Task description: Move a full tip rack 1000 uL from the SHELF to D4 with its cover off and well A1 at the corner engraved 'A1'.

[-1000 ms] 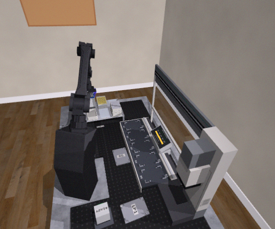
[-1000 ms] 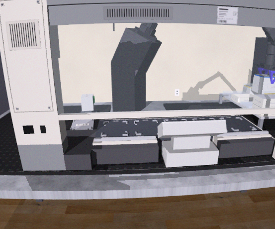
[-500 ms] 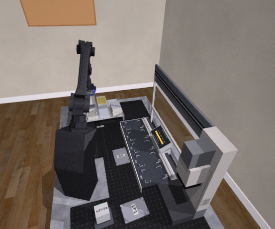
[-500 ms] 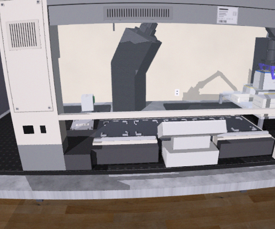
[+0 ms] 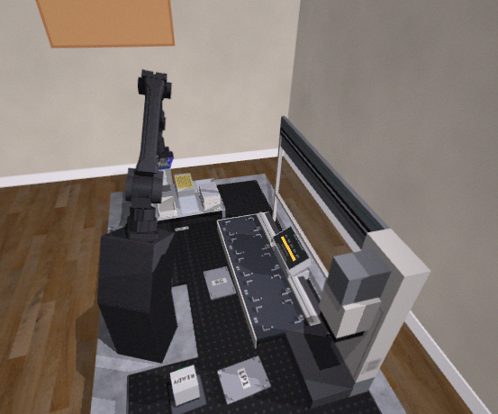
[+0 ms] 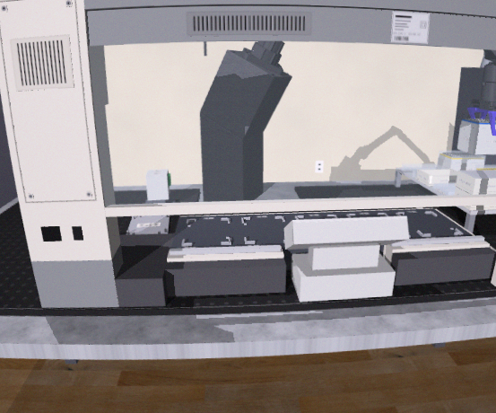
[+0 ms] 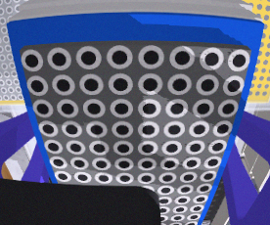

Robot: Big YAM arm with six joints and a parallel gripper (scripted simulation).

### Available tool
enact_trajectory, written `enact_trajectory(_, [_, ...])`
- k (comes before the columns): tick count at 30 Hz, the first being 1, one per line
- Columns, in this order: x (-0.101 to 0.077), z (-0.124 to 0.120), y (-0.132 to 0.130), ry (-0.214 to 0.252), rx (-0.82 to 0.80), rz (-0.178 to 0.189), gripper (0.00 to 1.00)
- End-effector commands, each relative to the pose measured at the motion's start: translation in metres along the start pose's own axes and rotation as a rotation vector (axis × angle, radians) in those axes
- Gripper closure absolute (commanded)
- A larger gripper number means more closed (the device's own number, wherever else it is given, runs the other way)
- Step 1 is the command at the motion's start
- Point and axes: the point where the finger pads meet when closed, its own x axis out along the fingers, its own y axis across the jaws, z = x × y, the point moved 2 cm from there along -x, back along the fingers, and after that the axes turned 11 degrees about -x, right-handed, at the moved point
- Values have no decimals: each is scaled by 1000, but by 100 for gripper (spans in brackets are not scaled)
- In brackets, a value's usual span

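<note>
The gripper point(image 6: 490, 118) is seen clamped on an uncovered tip rack point(image 7: 134, 107), which is held in the air above the shelf point(image 6: 426, 180) at the far end of the bench. In the wrist view, the held rack is shown from above: a blue plate frames a grey field filled with pale rings, and no gaps are visible among the rows in view. The purple fingers are seen against the rack's two sides. In the exterior view, the rack appears as a pale box point(image 6: 484, 136) hanging level beneath the gripper, apart from the items below it. On the shelf, several pale boxes point(image 6: 459, 161) remain, and a rack with a yellow plate point(image 5: 184, 182) is visible in the top view just beside the arm point(image 5: 150, 130). The deck point(image 5: 261, 274), with its corner brackets, lies well apart from the held rack. The regrip nest point(image 5: 219, 283) and the READY button point(image 5: 185, 383) are located on the dark mat nearer the camera.
</note>
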Motion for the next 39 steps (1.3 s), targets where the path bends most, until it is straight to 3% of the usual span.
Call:
enact_trajectory(1, [-43, 18, 5, -53, -2, -8, 100])
enact_trajectory(39, [-112, 28, -2, -86, 6, -18, 100])
